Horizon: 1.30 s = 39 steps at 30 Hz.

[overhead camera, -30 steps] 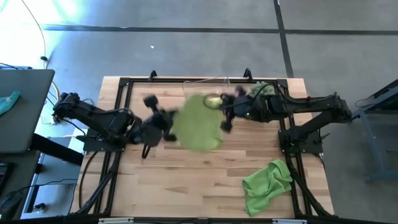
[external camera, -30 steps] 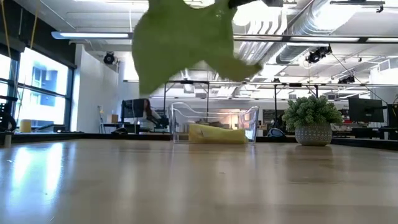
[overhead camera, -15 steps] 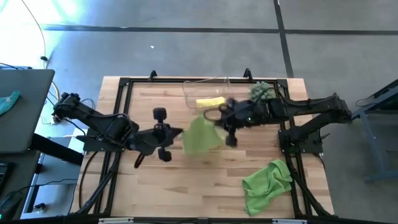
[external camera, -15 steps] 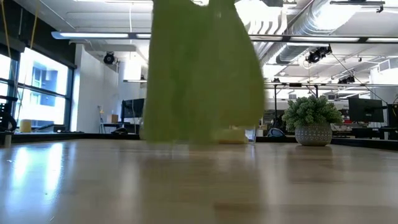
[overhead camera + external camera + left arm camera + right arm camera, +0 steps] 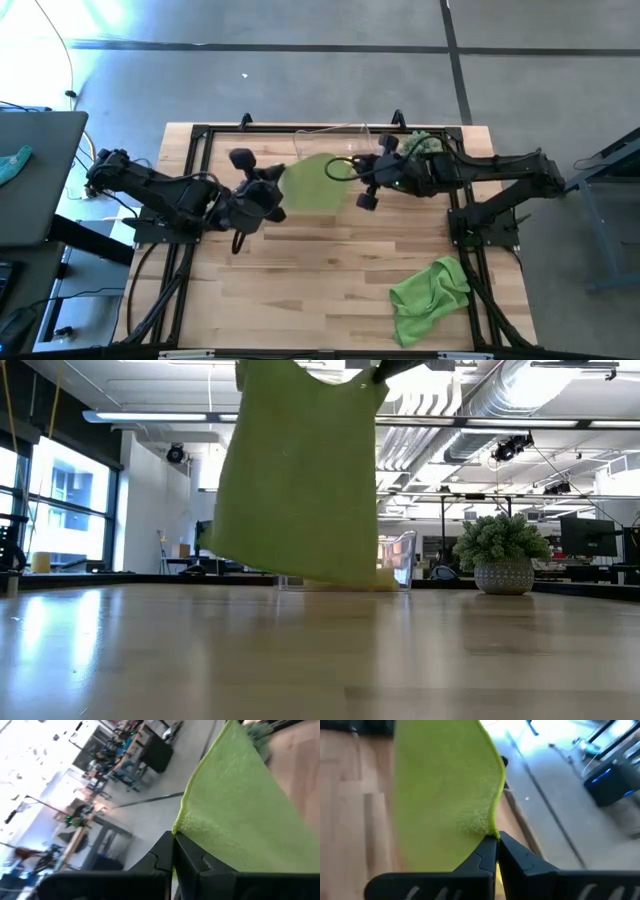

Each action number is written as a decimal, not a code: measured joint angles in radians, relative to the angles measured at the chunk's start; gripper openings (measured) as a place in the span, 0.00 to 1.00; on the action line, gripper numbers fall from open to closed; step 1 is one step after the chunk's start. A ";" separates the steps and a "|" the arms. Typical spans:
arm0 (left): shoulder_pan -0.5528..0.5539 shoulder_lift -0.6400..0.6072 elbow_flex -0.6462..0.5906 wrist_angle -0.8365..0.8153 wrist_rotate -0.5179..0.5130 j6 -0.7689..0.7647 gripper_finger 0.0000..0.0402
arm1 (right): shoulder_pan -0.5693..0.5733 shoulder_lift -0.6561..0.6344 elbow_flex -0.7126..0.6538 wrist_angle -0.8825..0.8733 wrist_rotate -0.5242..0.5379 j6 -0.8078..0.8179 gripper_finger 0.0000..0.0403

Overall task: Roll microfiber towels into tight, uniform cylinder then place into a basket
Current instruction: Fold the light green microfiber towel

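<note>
Lime green towel [image 5: 313,184] stretched between left pincer [image 5: 272,193] and right pincer [image 5: 362,178].

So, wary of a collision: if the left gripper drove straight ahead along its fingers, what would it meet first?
Probably the right gripper, across the lime green towel stretched between it and the left gripper; depth is unclear.

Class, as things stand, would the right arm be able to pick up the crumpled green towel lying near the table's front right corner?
Probably not yet. The right pincer is shut on a corner of the raised green towel, shared with the left pincer. Nothing blocks the crumpled green towel itself.
</note>
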State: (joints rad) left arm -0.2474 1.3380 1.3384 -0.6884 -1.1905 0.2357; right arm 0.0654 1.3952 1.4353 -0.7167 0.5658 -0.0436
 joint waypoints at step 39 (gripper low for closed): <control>-0.304 0.377 -0.228 0.250 0.752 -0.694 0.00 | 0.344 0.196 -0.531 0.452 -0.579 0.430 0.06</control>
State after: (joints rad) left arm -0.5518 1.7153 1.1101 -0.4387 -0.4386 -0.4585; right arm 0.4091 1.5913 0.9038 -0.2648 -0.0128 0.3861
